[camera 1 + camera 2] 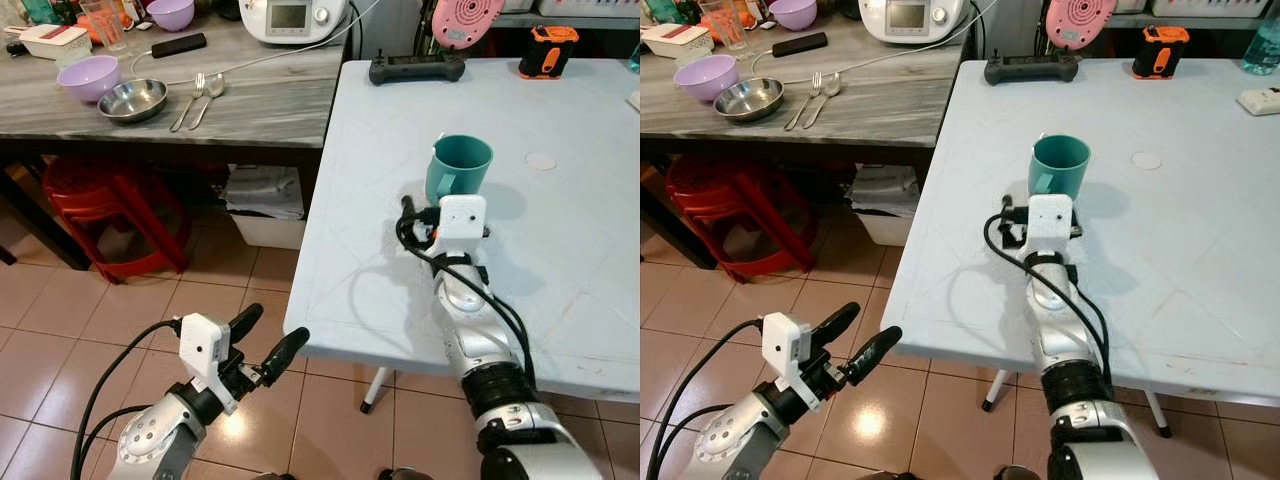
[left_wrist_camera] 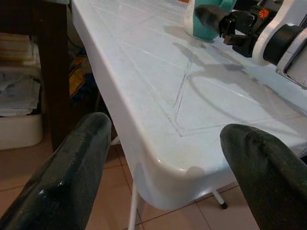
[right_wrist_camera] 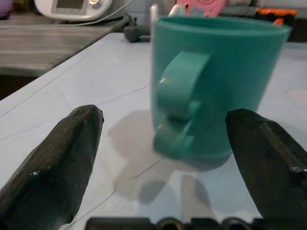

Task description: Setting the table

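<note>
Right gripper point(image 3: 163, 143) spread, just short of teal mug point(image 3: 213, 86); handle faces fingers, fits between them; left gripper point(image 1: 265, 340) spread, idle

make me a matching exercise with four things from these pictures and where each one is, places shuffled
Things:
1. teal mug
2. steel bowl
3. red stools
4. left gripper

Places:
A. under the wooden table
B. on the white table, just ahead of the right gripper's open fingers
C. over the floor tiles, near the white table's corner
D. on the wooden table, next to a purple bowl

Pairs: 1-B, 2-D, 3-A, 4-C
</note>
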### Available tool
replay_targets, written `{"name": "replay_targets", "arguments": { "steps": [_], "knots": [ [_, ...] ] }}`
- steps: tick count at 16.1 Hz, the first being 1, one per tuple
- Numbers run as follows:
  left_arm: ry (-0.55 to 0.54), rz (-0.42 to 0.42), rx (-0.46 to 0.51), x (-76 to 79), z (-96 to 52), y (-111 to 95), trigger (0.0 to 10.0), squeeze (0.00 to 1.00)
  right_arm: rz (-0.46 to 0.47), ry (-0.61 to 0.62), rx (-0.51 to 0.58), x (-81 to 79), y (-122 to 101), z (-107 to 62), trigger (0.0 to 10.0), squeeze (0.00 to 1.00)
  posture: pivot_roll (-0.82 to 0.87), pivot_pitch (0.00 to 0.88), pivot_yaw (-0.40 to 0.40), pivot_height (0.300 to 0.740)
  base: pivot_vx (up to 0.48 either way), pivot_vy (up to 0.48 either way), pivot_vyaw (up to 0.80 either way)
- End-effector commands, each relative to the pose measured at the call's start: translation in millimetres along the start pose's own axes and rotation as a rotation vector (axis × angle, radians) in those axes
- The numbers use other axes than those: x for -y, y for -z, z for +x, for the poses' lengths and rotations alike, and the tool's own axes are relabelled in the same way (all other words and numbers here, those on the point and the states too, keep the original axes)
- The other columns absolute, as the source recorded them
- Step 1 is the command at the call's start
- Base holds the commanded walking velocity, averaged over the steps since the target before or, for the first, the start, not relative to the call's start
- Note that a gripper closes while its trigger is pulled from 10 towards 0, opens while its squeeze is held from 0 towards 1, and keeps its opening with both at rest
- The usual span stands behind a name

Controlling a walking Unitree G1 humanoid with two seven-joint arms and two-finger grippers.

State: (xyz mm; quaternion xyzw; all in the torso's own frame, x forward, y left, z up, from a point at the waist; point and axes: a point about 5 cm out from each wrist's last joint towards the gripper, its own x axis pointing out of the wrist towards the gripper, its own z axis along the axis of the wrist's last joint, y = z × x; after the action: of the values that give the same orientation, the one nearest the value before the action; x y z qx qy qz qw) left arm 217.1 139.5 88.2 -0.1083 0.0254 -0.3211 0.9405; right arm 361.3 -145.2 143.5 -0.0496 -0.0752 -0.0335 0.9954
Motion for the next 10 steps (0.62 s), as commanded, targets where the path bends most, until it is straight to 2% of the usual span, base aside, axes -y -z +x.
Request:
{"name": "replay_targets", "arguments": {
  "steps": [1, 2, 10],
  "knots": [
    [-0.005, 0.0, -0.008, -0.5, -1.2, -0.2, 10.0, 0.0, -0.001, -0.003, 0.009, -2.8, -1.8, 1.2, 10.0, 0.0, 0.0, 0.159, 0.088, 0.74, 0.0, 0.0, 0.0],
    [-0.001, 0.0, -0.006, -0.7, 1.1, -0.4, 10.0, 0.0, -0.038, 0.034, 0.029, 2.6, -5.2, 5.0, 0.0, 0.0, -0.01, 0.157, 0.09, 0.74, 0.0, 0.0, 0.0],
    [-0.001, 0.001, 0.009, 0.0, 5.8, -0.6, 10.0, 0.0, -0.089, 0.108, 0.061, 13.7, -8.7, 8.9, 0.0, 0.0, -0.01, 0.142, 0.083, 0.74, 0.0, 0.0, 0.0]
  ]
}}
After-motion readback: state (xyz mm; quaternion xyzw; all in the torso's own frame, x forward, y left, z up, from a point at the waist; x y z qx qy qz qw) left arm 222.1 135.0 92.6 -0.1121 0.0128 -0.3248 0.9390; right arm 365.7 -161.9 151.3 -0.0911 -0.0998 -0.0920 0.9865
